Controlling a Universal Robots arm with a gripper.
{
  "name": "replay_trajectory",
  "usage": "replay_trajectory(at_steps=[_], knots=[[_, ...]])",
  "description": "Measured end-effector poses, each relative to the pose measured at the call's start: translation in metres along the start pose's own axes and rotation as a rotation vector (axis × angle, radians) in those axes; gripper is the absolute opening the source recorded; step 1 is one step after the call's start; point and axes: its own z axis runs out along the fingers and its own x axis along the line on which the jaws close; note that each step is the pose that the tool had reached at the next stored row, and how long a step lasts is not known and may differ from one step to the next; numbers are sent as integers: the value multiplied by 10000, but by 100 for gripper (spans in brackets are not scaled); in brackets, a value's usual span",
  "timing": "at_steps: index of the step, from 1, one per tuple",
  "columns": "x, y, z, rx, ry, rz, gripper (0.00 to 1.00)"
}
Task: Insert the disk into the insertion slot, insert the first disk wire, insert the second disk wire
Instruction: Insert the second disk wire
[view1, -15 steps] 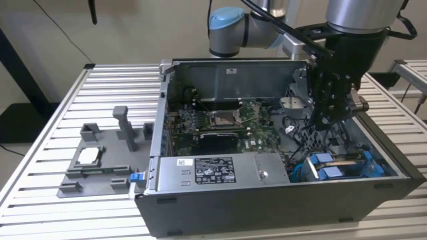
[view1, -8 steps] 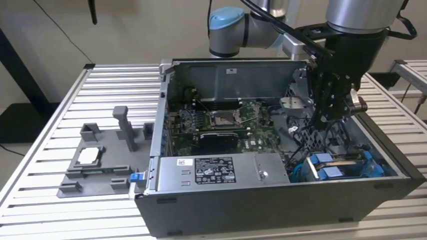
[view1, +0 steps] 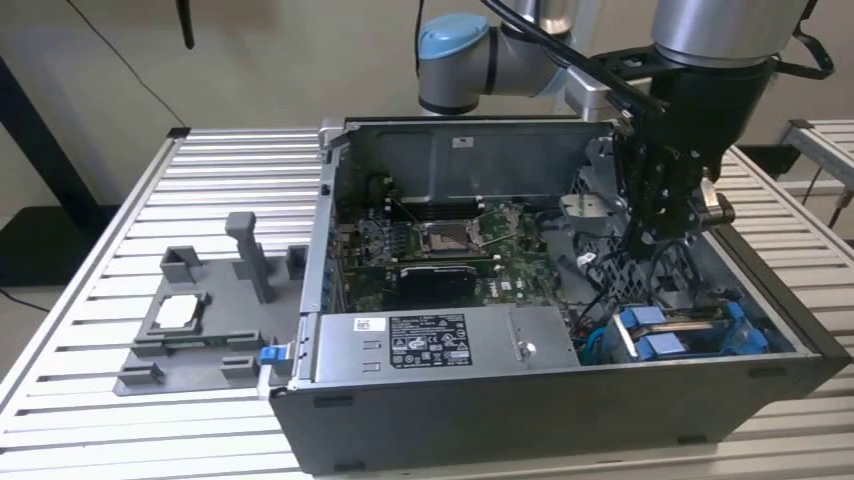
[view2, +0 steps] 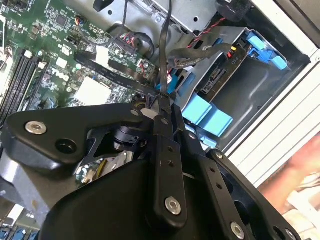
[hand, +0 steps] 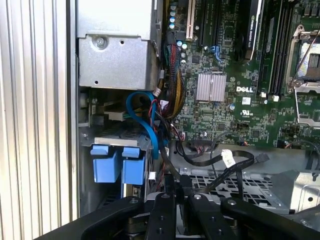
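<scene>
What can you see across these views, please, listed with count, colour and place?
table: one, silver slats, under everything.
case: one, dark grey, open, on the table.
motherboard: one, green, inside the case.
power supply: one, grey, labelled, inside the case.
slot: one, grey with blue tabs, beside the power supply.
disk: one, blue-framed, in the slot.
blue cable: one, curving beside the slot.
black wire: one, between the fingers.
fixture: one, grey, on the table, exterior view's left.
arm: one, silver with blue caps, above the case.
fingers: two, black, shut on the black wire.
</scene>
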Motion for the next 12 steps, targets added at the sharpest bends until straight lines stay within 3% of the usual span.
replay_trajectory(at_steps=[8, 10, 12], knots=[[0, 0, 0, 1, 0, 0, 16], [-1, 8, 0, 8, 2, 2, 23], [-19, 25, -4, 41, 71, -5, 23]])
